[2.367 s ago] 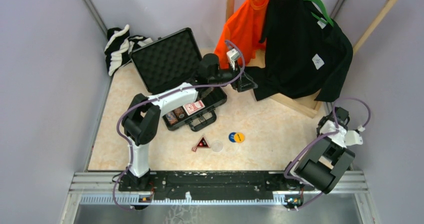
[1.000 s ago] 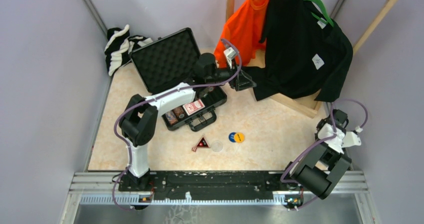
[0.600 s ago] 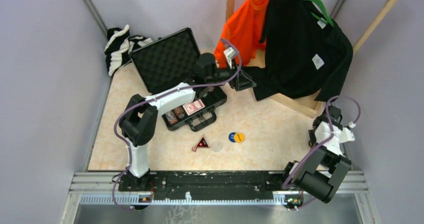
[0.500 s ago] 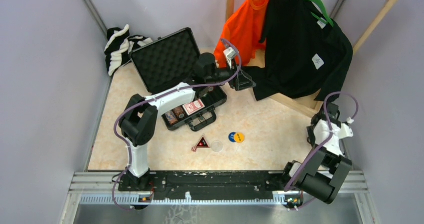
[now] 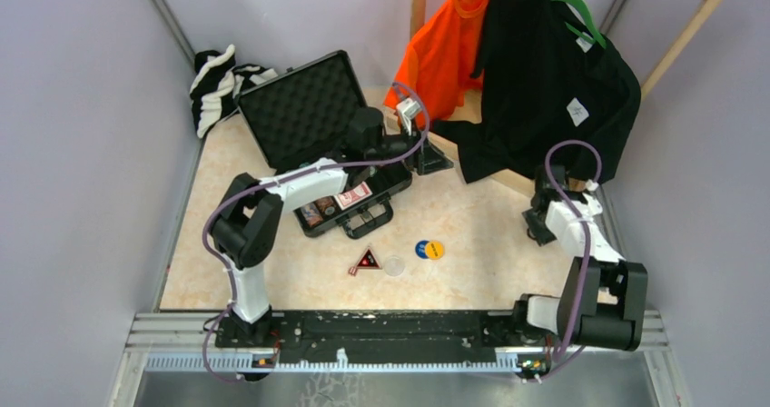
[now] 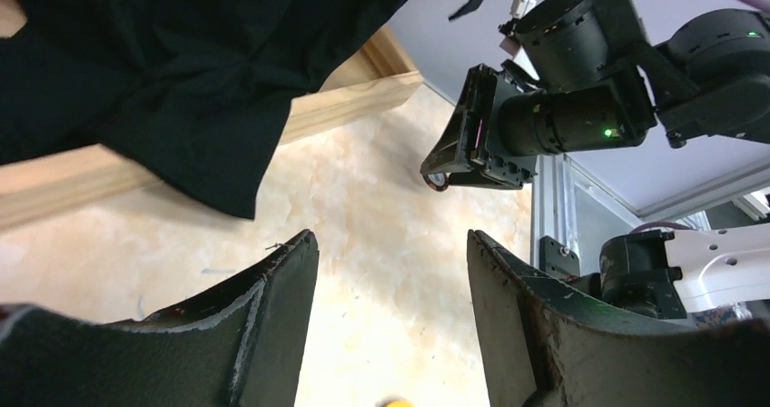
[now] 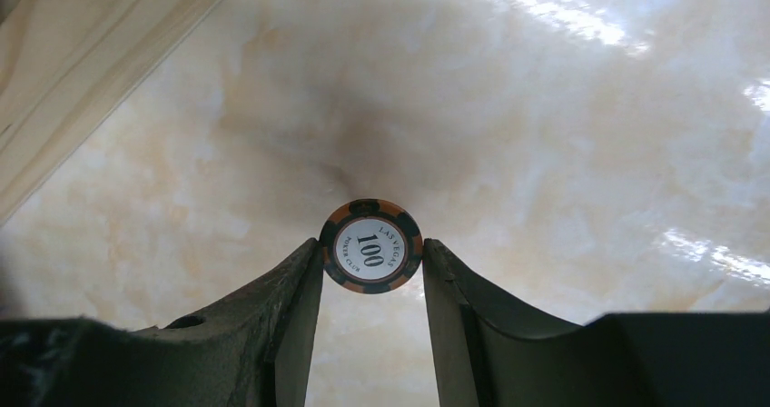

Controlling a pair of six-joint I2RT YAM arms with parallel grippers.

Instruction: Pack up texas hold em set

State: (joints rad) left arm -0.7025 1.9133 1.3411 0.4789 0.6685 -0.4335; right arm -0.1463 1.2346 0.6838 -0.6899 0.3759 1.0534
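Carrying the orange 100 poker chip (image 7: pixel 370 245), pinched edge-on in the right gripper (image 7: pixel 372 260) above the worktop (image 5: pixel 481 253) at right, wants a level path to the lid-up briefcase (image 5: pixel 300 107); left gripper (image 6: pixel 390 248) hangs spread, empty.

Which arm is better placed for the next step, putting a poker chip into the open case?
Right. The right gripper holds a poker chip between its fingers and probably needs only to carry it to the case. The left gripper, though nearer the case, is open and empty.
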